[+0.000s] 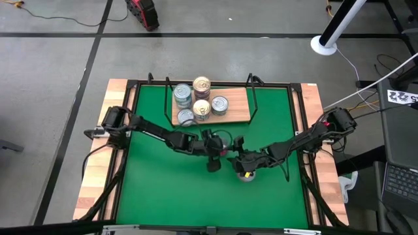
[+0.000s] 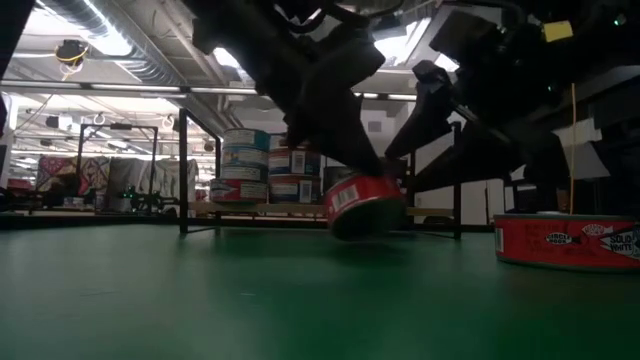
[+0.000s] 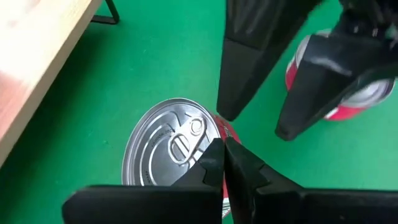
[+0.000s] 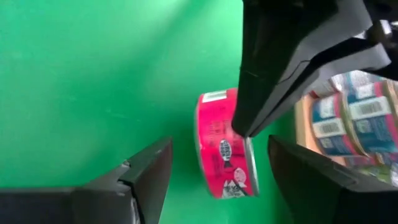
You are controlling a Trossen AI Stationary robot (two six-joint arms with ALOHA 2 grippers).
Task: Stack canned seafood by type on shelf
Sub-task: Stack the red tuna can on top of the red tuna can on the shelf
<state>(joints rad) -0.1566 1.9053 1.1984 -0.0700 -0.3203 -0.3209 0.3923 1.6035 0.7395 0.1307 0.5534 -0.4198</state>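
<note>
The left claw [image 2: 375, 180] is pinched fully together on the edge of a red can [image 2: 362, 205], catching only its rim beside the silver lid [image 3: 168, 146], and the can hangs tilted just off the green desk [image 2: 200, 300] in the low view. That is the main risk as I judge it: a hold on such a thin lip can let the tin pivot or slip out as the arm swings toward the shelf, and a dropped can may roll away on its side. Just beside it, the right claw [image 4: 217, 168] stands wide open and holds nothing, its fingers either side of the hanging can but apart from it; being so close, the two arms could knock together if either moves without clearing the other first. Right under and beside the right claw a second red can [image 2: 567, 240] sits flat on the desk, near enough to be nudged. Beyond the left claw is the shelf [image 1: 238, 108], a wooden board in a black wire frame [image 1: 255, 91], already carrying several stacked cans [image 1: 196, 98], blue-labelled and red-labelled. Its frame and those stacks narrow the way in; a tilted tin set down crooked could topple a stack or land on the wrong type.
</note>
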